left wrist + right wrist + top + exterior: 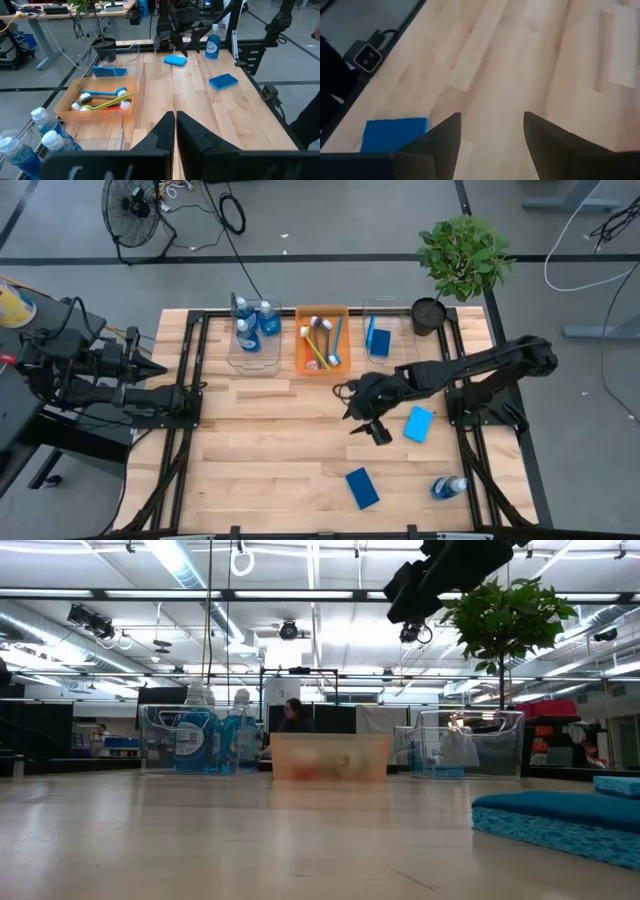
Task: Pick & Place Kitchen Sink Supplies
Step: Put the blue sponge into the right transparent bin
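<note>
The right gripper (pixel 372 427) hangs over the table middle, fingers (pixel 442 137) spread apart and holding nothing. At its 3 o'clock lies a blue sponge (pixel 419 423); another sponge (pixel 362 487) lies at 6 o'clock. A bottle (pixel 449 486) stands near the edge. The left gripper (pixel 175 131), fingers closed together, waits at the left side.

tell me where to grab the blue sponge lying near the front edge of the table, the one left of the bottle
Grip the blue sponge across its short width, on the two long edges, coming straight down from above. It lies flat on the table, turned at an angle, so the jaws would need rotating to match. The right gripper, open and empty, is probably best placed; the left gripper waits at the left edge.
</note>
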Motion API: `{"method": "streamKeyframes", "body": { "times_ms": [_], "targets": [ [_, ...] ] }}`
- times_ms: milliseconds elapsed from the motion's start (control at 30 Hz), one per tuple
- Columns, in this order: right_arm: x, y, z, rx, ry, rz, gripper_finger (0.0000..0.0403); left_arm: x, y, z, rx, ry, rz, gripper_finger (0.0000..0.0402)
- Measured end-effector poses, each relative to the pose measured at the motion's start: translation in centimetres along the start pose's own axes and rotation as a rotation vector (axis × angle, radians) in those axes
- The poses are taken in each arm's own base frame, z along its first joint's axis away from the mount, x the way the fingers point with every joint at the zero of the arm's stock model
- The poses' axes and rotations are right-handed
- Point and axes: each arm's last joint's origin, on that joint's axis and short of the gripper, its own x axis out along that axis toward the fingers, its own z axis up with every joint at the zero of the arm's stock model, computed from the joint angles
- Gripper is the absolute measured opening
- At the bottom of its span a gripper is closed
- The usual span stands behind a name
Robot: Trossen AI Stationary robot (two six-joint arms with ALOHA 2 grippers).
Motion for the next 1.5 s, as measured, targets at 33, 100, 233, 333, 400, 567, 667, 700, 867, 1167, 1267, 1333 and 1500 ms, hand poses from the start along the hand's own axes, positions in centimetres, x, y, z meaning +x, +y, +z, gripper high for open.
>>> {"method": "streamKeyframes", "body": {
  "times_ms": [33,100,233,333,400,567,667,700,867,1167,1267,1333,1500],
  "targets": [
    [0.4,0.2,0.0,-0.01,0.004,0.008,0.0214,0.0,0.0,0.0,0.0,0.0,0.001,0.0023],
    [1.1,0.8,0.0,-0.025,0.012,0.024,0.0214,0.0,0.0,0.0,0.0,0.0,0.0,0.0023],
    [2.6,1.9,0.0,-0.055,0.012,0.092,0.0214,0.0,0.0,0.0,0.0,0.0,0.0,0.0023],
    [3.8,2.9,0.1,-0.077,-0.017,0.179,0.0214,0.0,0.0,0.0,0.0,0.0,0.0,0.0023],
    [4.7,3.4,-0.2,-0.076,-0.036,0.214,0.0214,0.0,0.0,0.0,0.0,0.0,0.0,0.0023],
    [7.0,4.2,-1.7,-0.02,-0.05,0.292,0.0214,0.0,0.0,0.0,0.0,0.0,0.001,0.0023],
    [7.7,4.8,-2.9,0.02,-0.045,0.325,0.0214,0.0,0.0,0.0,0.0,0.0,0.0,0.0023],
    [7.9,5.0,-3.3,0.023,-0.053,0.329,0.0214,0.0,0.0,0.0,0.0,0.0,0.001,0.0023],
    [8.6,5.7,-6.1,0.01,-0.089,0.312,0.0214,0.0,0.0,0.0,0.0,0.0,0.0,0.0023],
    [9.0,6.4,-9.1,0.04,-0.137,0.194,0.0214,0.0,0.0,0.0,0.0,0.0,0.0,0.0023],
    [9.0,6.5,-9.7,0.064,-0.132,0.199,0.0214,0.0,0.0,0.0,0.0,0.0,0.0,0.0023],
    [9.0,6.6,-9.8,0.074,-0.129,0.194,0.0214,0.0,0.0,0.0,0.0,0.0,0.0,0.0023],
    [9.7,6.6,-10.4,0.088,-0.113,0.147,0.0214,0.0,0.0,0.0,0.0,0.0,0.0,0.0023]
  ]
}}
